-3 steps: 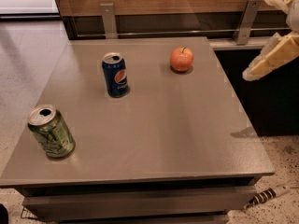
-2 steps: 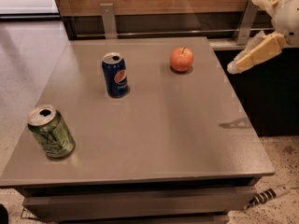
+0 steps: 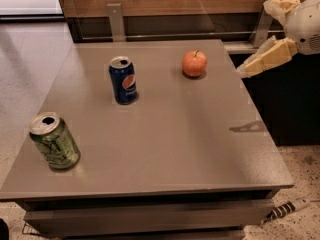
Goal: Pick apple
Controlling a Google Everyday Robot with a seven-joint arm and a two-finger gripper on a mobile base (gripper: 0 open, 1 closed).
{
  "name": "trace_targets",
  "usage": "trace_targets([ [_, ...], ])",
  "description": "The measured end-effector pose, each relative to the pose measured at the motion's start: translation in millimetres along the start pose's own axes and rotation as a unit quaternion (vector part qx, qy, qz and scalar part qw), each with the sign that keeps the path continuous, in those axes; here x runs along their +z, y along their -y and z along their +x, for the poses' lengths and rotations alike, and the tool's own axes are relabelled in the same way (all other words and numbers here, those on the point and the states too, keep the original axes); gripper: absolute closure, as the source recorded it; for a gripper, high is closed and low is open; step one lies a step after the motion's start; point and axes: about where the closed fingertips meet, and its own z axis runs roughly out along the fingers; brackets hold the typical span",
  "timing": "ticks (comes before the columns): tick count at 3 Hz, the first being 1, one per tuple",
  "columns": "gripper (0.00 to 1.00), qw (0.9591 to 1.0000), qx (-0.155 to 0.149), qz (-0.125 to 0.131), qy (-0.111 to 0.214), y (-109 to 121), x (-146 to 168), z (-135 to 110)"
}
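The apple (image 3: 194,63), small, round and red-orange with a short dark stem, stands on the far right part of the grey table (image 3: 165,144). My gripper (image 3: 261,59), cream-coloured, hangs in the air at the right edge of the view, just past the table's right edge. It is to the right of the apple, well above the apple's height, and apart from it. It holds nothing that I can see.
A blue Pepsi can (image 3: 123,80) stands upright left of the apple. A green can (image 3: 54,141) stands near the front left corner. A wooden wall with metal brackets (image 3: 116,20) runs behind the table. A power strip (image 3: 290,207) lies on the floor at the front right.
My gripper has moved left and a little down, closer to the apple and the table's right edge. The apple and both cans have not moved.
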Motion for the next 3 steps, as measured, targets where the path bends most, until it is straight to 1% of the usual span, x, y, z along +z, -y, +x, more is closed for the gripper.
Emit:
trace_targets([
  [1,0.0,0.9997,0.016,-0.016,0.011,12.1,28.5,5.5],
  [2,0.0,0.9972,0.051,-0.039,0.037,30.5,81.9,15.9],
  [3,0.0,0.9937,0.077,-0.053,0.062,39.9,121.6,26.6],
])
